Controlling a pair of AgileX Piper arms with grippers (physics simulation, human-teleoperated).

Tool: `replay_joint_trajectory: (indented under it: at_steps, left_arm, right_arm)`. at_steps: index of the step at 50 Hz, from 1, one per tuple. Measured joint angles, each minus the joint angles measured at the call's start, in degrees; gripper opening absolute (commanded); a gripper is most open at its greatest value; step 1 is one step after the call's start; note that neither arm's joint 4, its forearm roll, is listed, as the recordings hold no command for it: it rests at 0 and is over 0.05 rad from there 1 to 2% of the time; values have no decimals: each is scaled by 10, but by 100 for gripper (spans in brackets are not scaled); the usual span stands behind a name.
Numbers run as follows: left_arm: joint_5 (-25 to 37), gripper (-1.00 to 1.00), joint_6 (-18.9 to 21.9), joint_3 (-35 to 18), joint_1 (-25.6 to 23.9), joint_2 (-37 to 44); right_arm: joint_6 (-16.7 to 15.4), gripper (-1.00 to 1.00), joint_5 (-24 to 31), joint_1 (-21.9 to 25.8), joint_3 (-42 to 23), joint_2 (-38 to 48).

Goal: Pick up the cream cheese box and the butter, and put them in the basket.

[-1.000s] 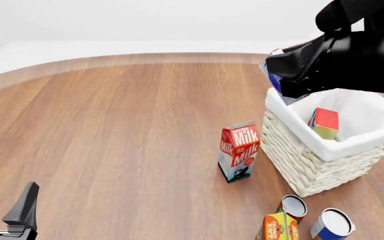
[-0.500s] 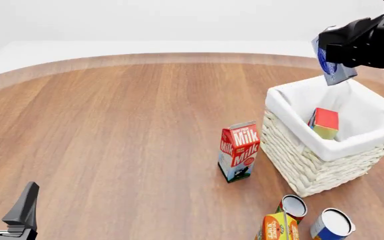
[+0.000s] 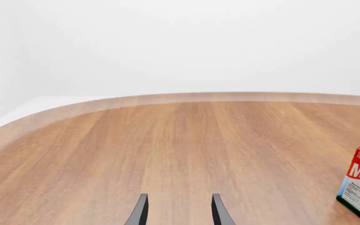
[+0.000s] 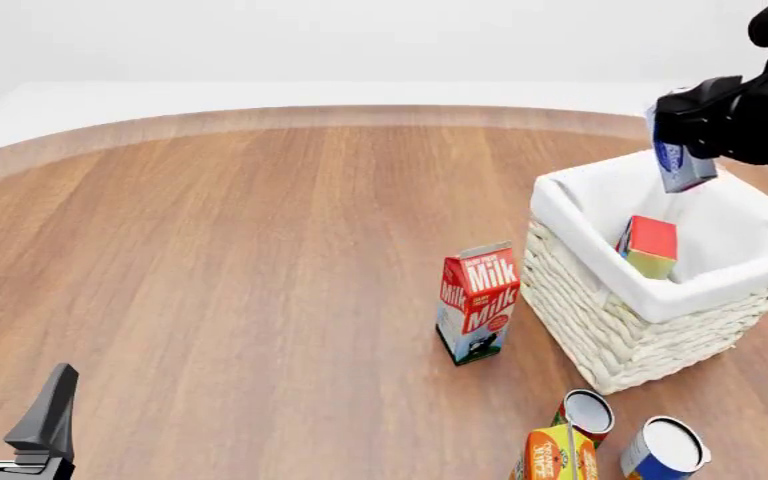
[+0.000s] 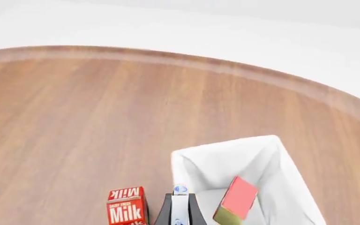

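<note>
The butter already lies inside the basket, near the surface's right edge. The right claw pinches the cream cheese box above it, unreleased; the left claw is spread.

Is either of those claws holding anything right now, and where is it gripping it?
The right gripper pinches the cream cheese box by its upper end, above the basket. The left gripper is open, holding nothing.
</note>
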Motion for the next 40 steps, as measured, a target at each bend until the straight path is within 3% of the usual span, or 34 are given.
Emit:
replay_joint_trajectory:
  at_steps: [20,40]
  left_arm:
    - [0,100,0,0,0,0]
    - [0,100,0,0,0,0]
  right_arm:
    - [4,-100,-33,-30,47,4]
    - [5,-100,-53,-56,53,19]
